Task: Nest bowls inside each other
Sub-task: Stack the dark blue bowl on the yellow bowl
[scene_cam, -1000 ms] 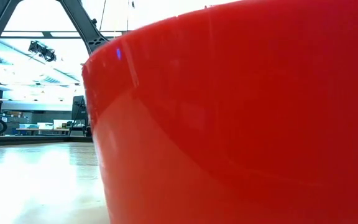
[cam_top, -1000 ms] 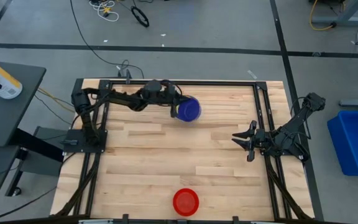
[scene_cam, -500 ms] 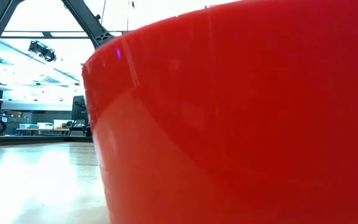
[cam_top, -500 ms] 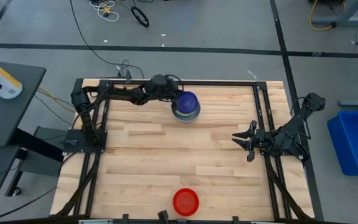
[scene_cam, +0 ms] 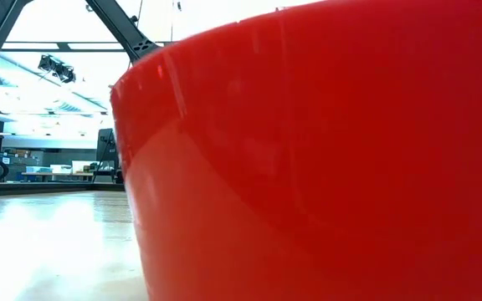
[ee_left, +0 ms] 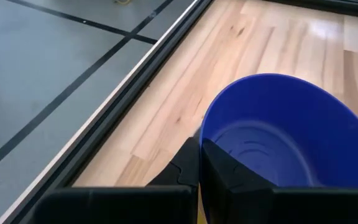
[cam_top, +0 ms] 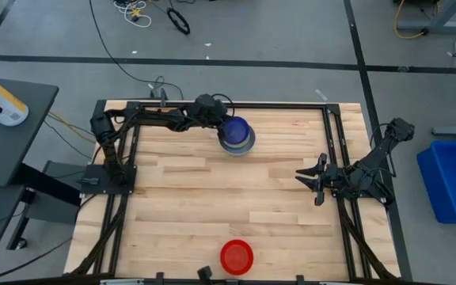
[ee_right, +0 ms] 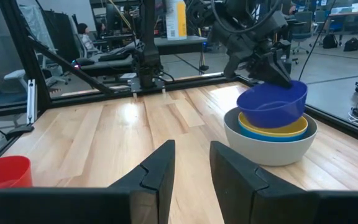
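Right wrist view: unlettered dark blue bowl (ee_right: 272, 101)

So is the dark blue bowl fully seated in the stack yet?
Not quite: the dark blue bowl sits tilted in the stack, one rim edge raised above the yellow bowl, with the left gripper shut on its rim.

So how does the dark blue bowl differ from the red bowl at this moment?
The dark blue bowl sits tilted on top of a stack, over a yellow bowl and a grey bowl, while the red bowl stands alone on the table. The left gripper is shut on the dark blue bowl's rim; nothing touches the red bowl. The dark blue bowl is at the far edge, the red bowl at the near edge. Both are round and open side up.
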{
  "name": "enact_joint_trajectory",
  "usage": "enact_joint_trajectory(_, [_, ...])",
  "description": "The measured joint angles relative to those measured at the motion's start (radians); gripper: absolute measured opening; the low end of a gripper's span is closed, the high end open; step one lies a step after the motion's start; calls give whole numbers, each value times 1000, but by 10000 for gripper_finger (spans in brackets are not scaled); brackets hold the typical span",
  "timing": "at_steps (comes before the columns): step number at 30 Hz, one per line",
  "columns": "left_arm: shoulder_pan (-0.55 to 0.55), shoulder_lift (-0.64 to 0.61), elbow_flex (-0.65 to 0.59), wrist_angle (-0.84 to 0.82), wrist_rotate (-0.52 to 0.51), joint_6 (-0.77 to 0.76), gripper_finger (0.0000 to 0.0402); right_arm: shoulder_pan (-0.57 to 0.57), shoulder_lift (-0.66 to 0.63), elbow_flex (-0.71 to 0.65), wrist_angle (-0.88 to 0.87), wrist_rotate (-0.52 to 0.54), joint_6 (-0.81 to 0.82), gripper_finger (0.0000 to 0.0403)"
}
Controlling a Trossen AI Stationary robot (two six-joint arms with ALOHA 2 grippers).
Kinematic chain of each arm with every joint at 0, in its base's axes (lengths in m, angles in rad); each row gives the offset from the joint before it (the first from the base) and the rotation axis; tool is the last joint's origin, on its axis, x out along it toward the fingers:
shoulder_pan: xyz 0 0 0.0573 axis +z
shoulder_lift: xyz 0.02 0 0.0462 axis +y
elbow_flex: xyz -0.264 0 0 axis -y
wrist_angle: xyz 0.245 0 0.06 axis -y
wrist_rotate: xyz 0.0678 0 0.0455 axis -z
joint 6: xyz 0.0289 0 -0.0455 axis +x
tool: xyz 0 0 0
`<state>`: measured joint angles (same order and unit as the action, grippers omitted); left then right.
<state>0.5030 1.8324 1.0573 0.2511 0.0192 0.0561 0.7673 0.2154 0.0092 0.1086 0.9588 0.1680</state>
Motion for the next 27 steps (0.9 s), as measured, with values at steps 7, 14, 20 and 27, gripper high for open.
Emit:
enact_joint_trajectory(7, [0, 0, 0, -29, -1, -8, 5, 0, 0, 0, 0, 0, 0, 109])
enact_joint_trajectory(14, [0, 0, 0, -39, 28, -15, 5, 0, 0, 0, 5, 0, 0, 110])
enact_joint_trajectory(20, [0, 0, 0, -76, 32, -19, 5, 0, 0, 0, 7, 0, 0, 109])
enact_joint_trajectory(27, [0, 0, 0, -85, 45, -19, 40, 0, 0, 0, 13, 0, 0, 109])
